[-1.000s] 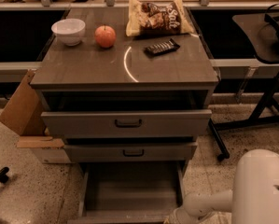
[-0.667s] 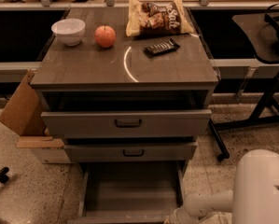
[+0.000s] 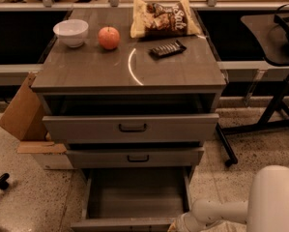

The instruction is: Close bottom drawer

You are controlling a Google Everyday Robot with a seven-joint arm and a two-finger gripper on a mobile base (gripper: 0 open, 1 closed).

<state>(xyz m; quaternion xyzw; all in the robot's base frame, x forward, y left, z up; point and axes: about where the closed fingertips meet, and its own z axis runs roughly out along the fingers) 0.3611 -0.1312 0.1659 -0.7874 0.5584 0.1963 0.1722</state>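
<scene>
The bottom drawer [image 3: 134, 193] is the lowest of three grey-brown drawers and stands pulled far out, its plain grey box showing empty. Its front [image 3: 119, 224] lies at the lower edge of the view; its handle is out of view. The middle drawer [image 3: 134, 157] and the top drawer [image 3: 130, 127] stand slightly out, each with a dark bar handle. My white arm [image 3: 274, 202] comes in from the lower right. My gripper [image 3: 181, 224] is low at the right front corner of the bottom drawer, mostly cut off by the edge of the view.
On the cabinet top [image 3: 86, 69] are a white bowl [image 3: 71, 32], an apple [image 3: 108, 37], a snack bag [image 3: 164, 18] and a dark bar [image 3: 167, 49]. A cardboard box [image 3: 23, 112] stands left of the cabinet. A black chair base [image 3: 260, 124] stands right.
</scene>
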